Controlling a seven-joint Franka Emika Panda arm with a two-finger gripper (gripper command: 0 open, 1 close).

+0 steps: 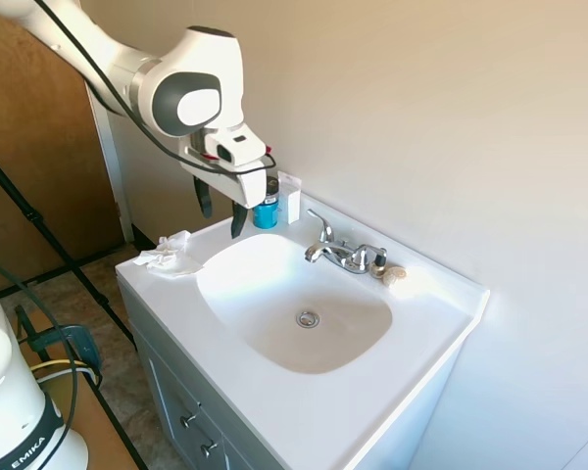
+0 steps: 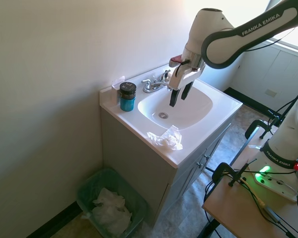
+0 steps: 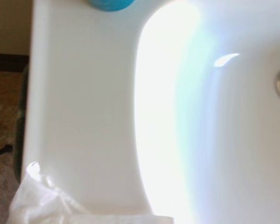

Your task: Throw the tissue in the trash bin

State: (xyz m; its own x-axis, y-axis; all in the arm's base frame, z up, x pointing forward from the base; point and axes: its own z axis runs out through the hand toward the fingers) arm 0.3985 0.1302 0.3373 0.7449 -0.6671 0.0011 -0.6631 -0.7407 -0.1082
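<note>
trash bin (image 2: 109, 201) on floor beside vanity, white paper inside | tissue (image 2: 166, 139) crumpled on front corner of sink top (image 2: 216, 106), at rim of basin | pincer (image 2: 178, 97) open, empty, hanging over basin well apart from tissue | blue jar (image 2: 127, 96) and faucet (image 2: 155, 84) at back by wall

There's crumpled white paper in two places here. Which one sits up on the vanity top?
The tissue on the sink counter's front corner; the other white wads lie inside the green trash bin on the floor.
</note>
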